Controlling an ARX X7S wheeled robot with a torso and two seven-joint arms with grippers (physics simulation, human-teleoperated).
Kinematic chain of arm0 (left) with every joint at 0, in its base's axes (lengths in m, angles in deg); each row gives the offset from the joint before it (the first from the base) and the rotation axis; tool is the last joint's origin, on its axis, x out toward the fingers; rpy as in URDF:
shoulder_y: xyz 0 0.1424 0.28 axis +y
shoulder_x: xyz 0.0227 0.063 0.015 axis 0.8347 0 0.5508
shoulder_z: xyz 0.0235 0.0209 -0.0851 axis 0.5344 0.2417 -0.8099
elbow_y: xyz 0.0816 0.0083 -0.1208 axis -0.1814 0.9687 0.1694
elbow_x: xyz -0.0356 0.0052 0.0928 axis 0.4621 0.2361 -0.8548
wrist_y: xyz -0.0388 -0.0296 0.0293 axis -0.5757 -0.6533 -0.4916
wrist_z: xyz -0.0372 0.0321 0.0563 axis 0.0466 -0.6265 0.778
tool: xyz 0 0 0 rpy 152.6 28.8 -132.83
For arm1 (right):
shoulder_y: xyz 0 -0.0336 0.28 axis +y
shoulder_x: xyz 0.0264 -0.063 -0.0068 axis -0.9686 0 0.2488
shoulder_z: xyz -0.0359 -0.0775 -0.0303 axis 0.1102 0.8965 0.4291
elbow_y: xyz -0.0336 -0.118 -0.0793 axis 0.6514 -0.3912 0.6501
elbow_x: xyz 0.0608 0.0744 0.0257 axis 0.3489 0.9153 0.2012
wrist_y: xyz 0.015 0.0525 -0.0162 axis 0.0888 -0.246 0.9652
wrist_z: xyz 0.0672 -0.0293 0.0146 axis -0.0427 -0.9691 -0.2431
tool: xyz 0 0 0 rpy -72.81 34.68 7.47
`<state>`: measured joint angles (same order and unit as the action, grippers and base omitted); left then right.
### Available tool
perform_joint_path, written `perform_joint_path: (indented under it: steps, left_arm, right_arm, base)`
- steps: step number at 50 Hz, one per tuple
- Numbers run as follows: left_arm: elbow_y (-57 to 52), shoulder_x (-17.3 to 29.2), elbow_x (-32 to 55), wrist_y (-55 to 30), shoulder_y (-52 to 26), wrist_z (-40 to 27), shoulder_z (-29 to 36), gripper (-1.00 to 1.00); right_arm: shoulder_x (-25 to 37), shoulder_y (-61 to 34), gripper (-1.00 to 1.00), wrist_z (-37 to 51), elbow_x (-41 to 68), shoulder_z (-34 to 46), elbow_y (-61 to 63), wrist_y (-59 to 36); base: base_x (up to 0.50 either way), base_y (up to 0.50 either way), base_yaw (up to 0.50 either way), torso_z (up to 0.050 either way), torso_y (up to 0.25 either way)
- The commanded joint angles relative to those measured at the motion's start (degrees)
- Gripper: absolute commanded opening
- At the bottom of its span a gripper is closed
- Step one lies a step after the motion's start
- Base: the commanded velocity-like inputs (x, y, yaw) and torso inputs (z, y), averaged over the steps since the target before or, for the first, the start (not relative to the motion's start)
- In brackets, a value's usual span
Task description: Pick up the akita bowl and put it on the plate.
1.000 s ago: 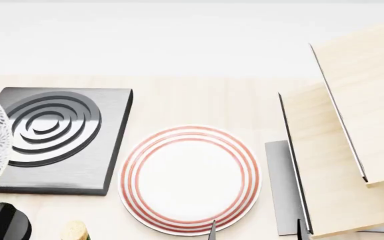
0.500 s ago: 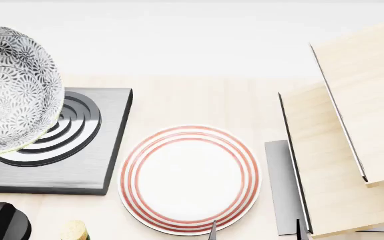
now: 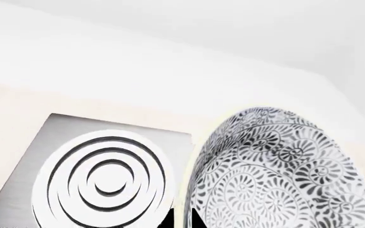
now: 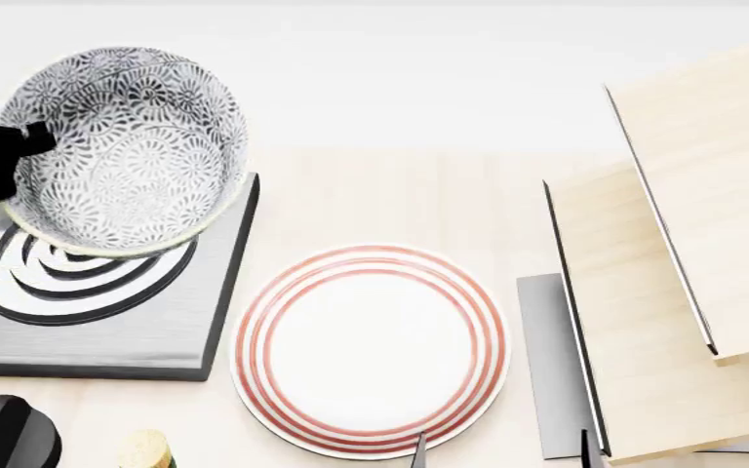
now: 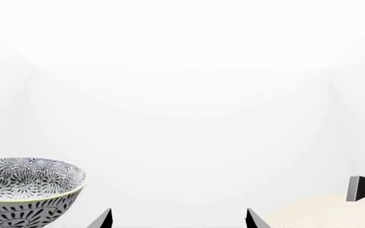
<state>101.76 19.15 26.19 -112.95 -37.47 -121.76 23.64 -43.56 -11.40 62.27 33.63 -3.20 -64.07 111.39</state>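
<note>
The akita bowl, white with a dense grey-black floral pattern, hangs tilted above the square grey burner. My left gripper is shut on its left rim. In the left wrist view both dark fingertips pinch the pale rim, with the akita bowl on one side and the burner on the other. The plate, white with red rings, lies bare on the table to the bowl's lower right. My right gripper stands open near the plate's front edge; between the tips of the right gripper there is nothing. The akita bowl shows off to one side.
Light wooden cabinet panels rise at the right, with a grey slab at their foot beside the plate. A black object and a yellowish item sit at the front left.
The bowl has travelled right and up across the burner toward the middle, and the left gripper holding it has come into the head view. The plate and right gripper have not moved.
</note>
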Motion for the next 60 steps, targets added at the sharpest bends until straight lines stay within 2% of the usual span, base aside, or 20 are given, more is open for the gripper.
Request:
perform_joint_path:
  steps: [1, 11, 20, 34, 48, 59, 60]
  left_arm:
    - [9.9, -6.2, -0.6, 0.7, -4.5, 3.2, 1.3, -1.0]
    - [15.8, -10.5, 1.6, 0.7, -6.1, 5.0, 0.6, -1.0]
    - [18.8, -14.0, -0.5, 2.0, -7.4, 7.8, 3.1, -1.0]
    - [29.5, -20.3, -8.4, 5.6, -12.3, 17.1, 10.5, -1.0]
    - [29.8, -23.1, -13.2, 7.1, -12.9, 19.9, 16.0, -1.0]
    - [35.6, -25.7, -13.9, 9.8, -13.0, 24.1, 16.5, -1.0]
    - [38.5, -26.5, -13.8, 10.4, -13.3, 26.1, 16.4, -1.0]
  right_arm:
    - [0.0, -0.3, 1.0, 0.2, 0.3, 0.4, -1.0, 0.6]
    - [0.0, -0.3, 1.0, 0.3, 0.1, 0.8, -1.3, 0.7]
    - [0.0, -0.4, 1.0, 0.3, 0.1, 1.1, -1.9, 1.1]
    - [0.3, -0.4, 1.0, 0.4, 0.3, 1.5, -2.1, 1.1]
    - [0.5, -0.6, 1.0, 0.6, 0.5, 1.6, -2.5, 1.3]
    - [0.3, -0.8, 1.0, 0.9, 0.2, 2.0, -3.6, 1.8]
    - [0.3, -0.8, 1.0, 0.8, 0.1, 2.1, -3.6, 1.8]
  base:
    - [0.0, 0.0, 0.0, 0.0, 0.0]
    - [0.0, 0.0, 0.0, 0.0, 0.0]
    - [0.0, 0.0, 0.0, 0.0, 0.0]
    - [0.0, 0.0, 0.0, 0.0, 0.001]
    - [0.0, 0.0, 0.0, 0.0, -0.037]
    - [0.0, 0.0, 0.0, 0.0, -0.029]
    - [0.0, 0.0, 0.0, 0.0, 0.0]
